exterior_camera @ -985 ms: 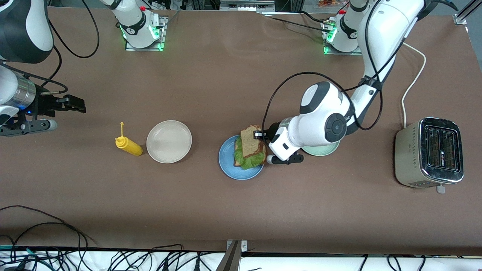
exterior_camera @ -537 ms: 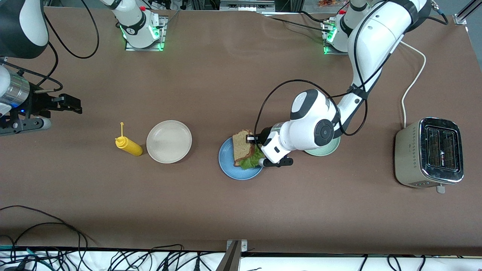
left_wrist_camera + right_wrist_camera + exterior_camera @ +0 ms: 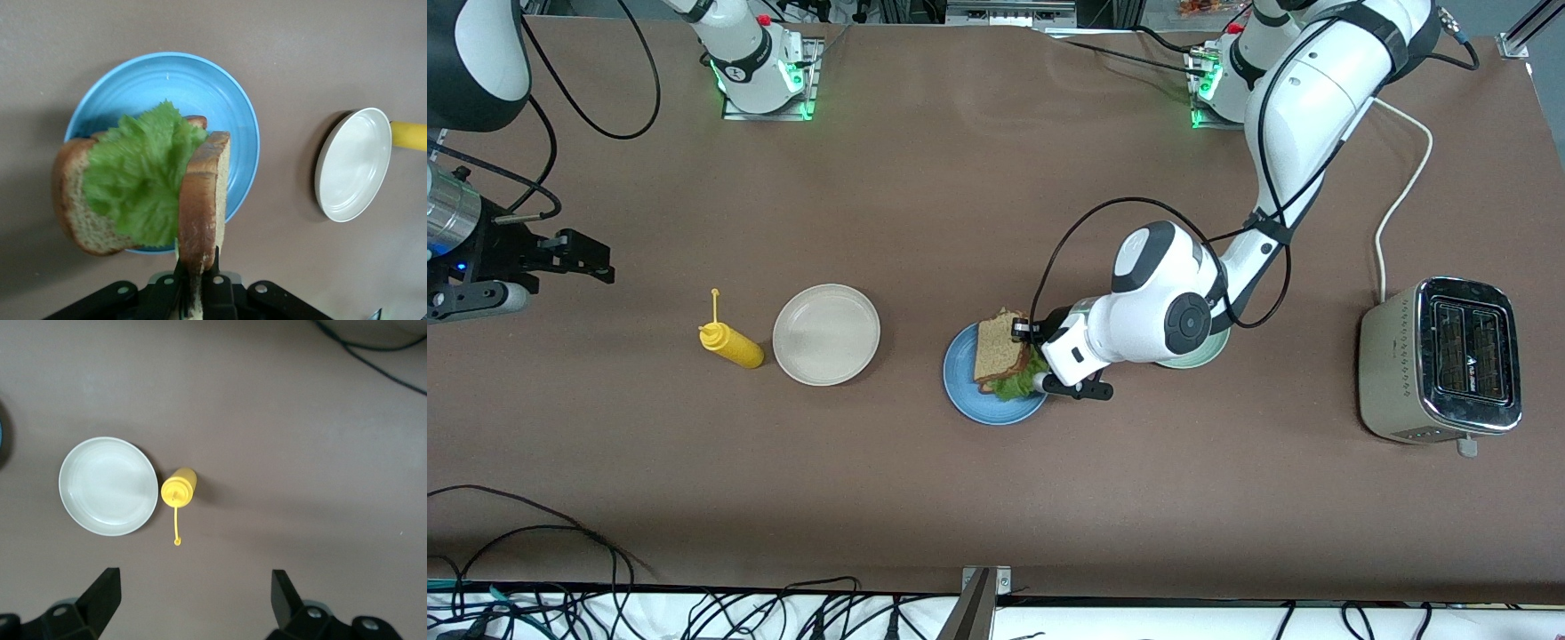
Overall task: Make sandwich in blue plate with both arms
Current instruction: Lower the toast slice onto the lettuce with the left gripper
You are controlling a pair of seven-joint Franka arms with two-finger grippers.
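Two slices of bread and one lettuce leaf make up the sandwich, and in the front view they sit at the centre of the frame on the blue plate [image 3: 971, 396]. The left gripper [image 3: 1021, 331] hangs over that plate's rim, pinching the top bread slice [image 3: 998, 348] by its crust edge above the lettuce [image 3: 1016, 384]. At the far left of the frame the right gripper [image 3: 596, 262] waits in the air over bare table, with the yellow mustard bottle [image 3: 732, 346], the beige plate [image 3: 826, 334], the pale green plate [image 3: 1199, 354] and the toaster [image 3: 1440, 360] around. In the left wrist view, the held slice stands on edge at lower centre, clamped between the shut fingers [image 3: 215, 283], with the ruffled leaf lying on the bottom bread slice [image 3: 72, 207] at left of centre. In the right wrist view, the right gripper's fingers [image 3: 101, 595] stand wide apart at the bottom corners with nothing between them. Bread like this is probably light, soft and crumbly, so the firmer crust seems the best hold, with little squeeze; the leaf looks limp and likely to slide.
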